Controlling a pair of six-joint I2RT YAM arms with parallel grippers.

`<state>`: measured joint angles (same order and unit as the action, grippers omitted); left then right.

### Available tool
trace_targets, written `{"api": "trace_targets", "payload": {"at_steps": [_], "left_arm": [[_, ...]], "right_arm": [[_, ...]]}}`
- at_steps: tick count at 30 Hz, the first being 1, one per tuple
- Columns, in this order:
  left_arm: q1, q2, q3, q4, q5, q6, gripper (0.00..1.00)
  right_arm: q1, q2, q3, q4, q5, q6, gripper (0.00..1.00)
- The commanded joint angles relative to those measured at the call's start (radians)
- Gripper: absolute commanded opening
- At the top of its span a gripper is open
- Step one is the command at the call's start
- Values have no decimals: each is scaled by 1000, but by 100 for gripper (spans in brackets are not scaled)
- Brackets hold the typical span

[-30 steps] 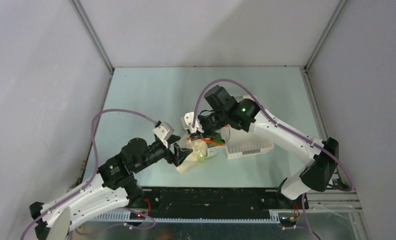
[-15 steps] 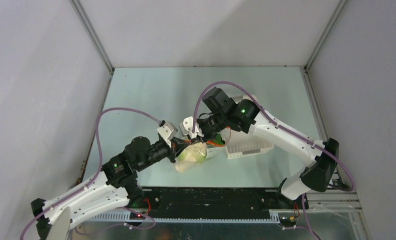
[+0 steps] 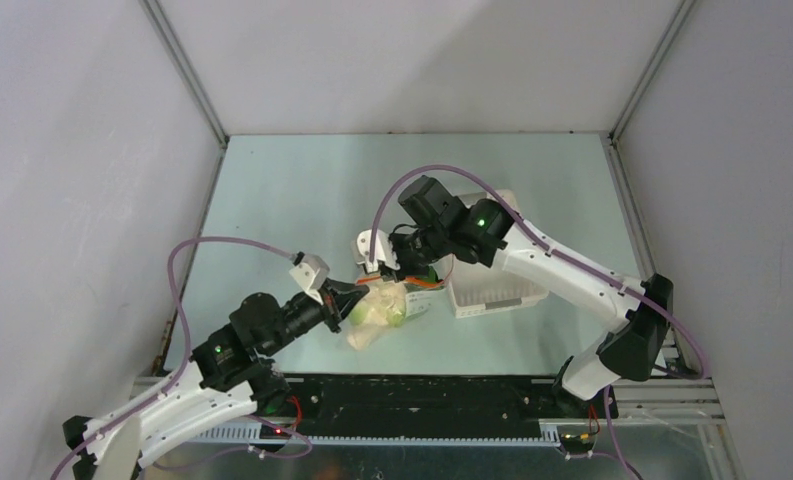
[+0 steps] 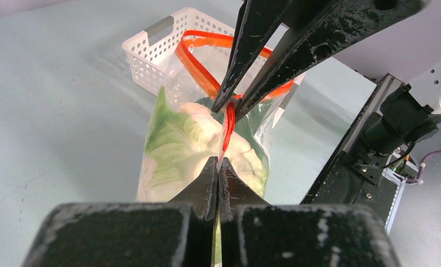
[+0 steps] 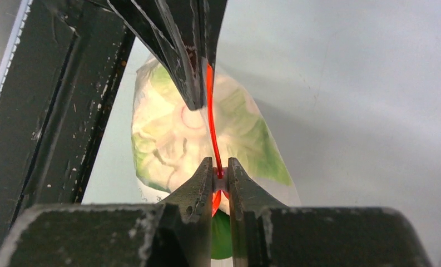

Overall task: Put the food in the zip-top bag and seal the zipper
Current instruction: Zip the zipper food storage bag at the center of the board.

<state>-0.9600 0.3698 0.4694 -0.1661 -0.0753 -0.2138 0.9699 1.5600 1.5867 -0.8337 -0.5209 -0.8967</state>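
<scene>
We see the zip-top bag [image 3: 380, 318] near the middle of the surface [image 3: 292, 200], just left of the white basket [image 3: 497, 290], mouth end raised between both arms. Food is inside: bok choy [image 4: 171, 139] with green leaves against the plastic, and pale lumps [image 4: 198, 114] beside it. We can't make out a dark ball.

The left end effector [image 4: 218, 165] is fully closed, and the zipper [image 4: 227, 125] runs right into its tips, pinched there. The right end effector [image 5: 221, 169] is closed on the same red-orange strip further along, with a small white piece between its tips; we can't tell if that is the slider.

Between the two grips the strip runs as one thin line, slightly wavy. Beyond the right end effector, in the left wrist view, the strip splits into an open loop near the basket, so that part of the mouth is unsealed.

Both end effectors are close together over the bag, tips facing each other.
</scene>
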Motion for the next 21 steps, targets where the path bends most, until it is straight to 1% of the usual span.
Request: {"api": "trace_targets", "payload": {"at_steps": [1, 6, 10, 13, 21], "left_arm": [[1, -21, 9, 35, -62, -22, 0], [1, -30, 13, 14, -81, -18, 0], [0, -50, 4, 1, -146, -31, 0], [1, -66, 0, -3, -171, -40, 0], [1, -150, -13, -24, -276, -51, 0]], "right_arm": [[-48, -1, 36, -80, 169, 38, 1], [-70, -8, 33, -84, 173, 46, 1], [-88, -16, 30, -89, 182, 46, 1], [-102, -25, 27, -97, 192, 45, 1], [-145, -48, 12, -106, 204, 48, 1]]}}
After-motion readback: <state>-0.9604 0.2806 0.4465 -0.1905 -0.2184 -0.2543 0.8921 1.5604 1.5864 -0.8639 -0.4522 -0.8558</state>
